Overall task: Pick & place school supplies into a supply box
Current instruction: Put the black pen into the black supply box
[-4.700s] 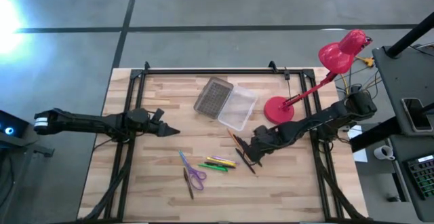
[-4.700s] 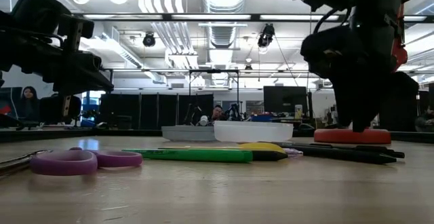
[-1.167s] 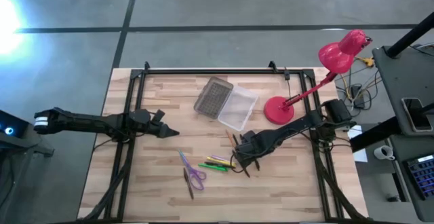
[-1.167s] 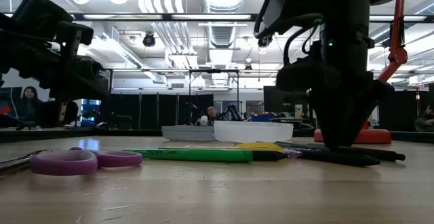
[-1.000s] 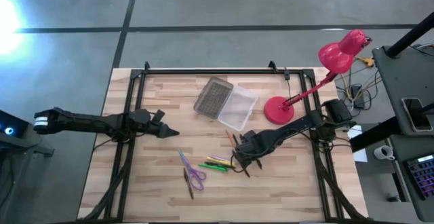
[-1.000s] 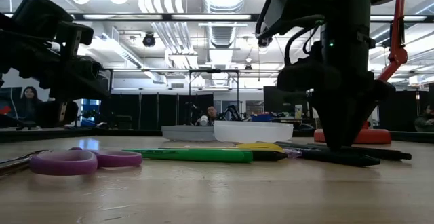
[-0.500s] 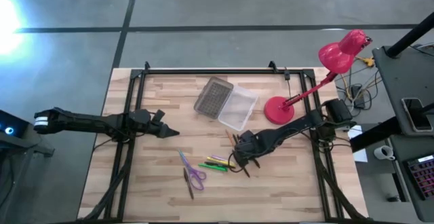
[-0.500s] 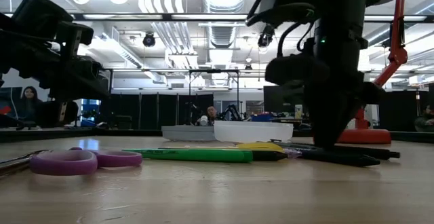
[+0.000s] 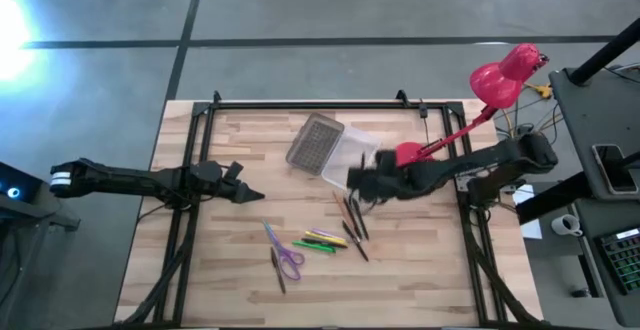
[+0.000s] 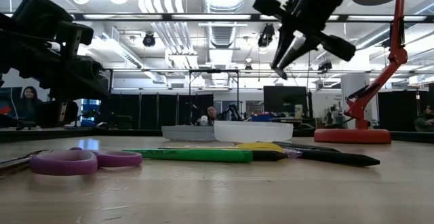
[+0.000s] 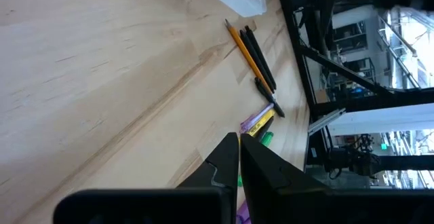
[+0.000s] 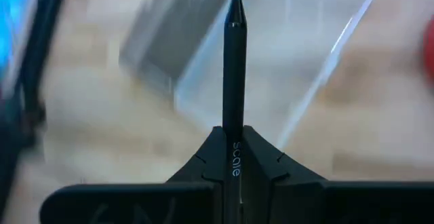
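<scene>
The supply box lies open at the far middle of the table, its ribbed grey lid (image 9: 314, 142) beside its clear tray (image 9: 345, 150). My right gripper (image 9: 358, 178) hangs above the tray's near right corner, shut on a black pen (image 12: 234, 68). The other school supplies lie flat on the table: purple scissors (image 9: 288, 260), green and yellow markers (image 9: 322, 241), and a pencil with dark pens (image 9: 350, 216). My left gripper (image 9: 252, 196) rests shut at the table's left, touching nothing. My right gripper pinches the black pen's printed barrel (image 12: 235, 166) between its two fingers. The pen lies along the fingers, and its pointed end (image 12: 235, 5) sticks out well past their tips. The fingers slant down from the table's right toward the box. The pen is lifted clear of the table.
A red desk lamp stands at the far right, its base (image 9: 410, 156) close behind my right gripper and its head (image 9: 505, 75) beyond the table edge. Black frame rails (image 9: 320, 103) run along the table's far, left and right sides. Bare wood (image 9: 230, 150) lies left of the box.
My right gripper has risen from the pens on the table and gone toward the far edge and the box, rolling and tipping as it went. One black pen has come up with it, clear of the table. Another black pen has shifted a little to the left on the table; the other supplies have stayed in place.
</scene>
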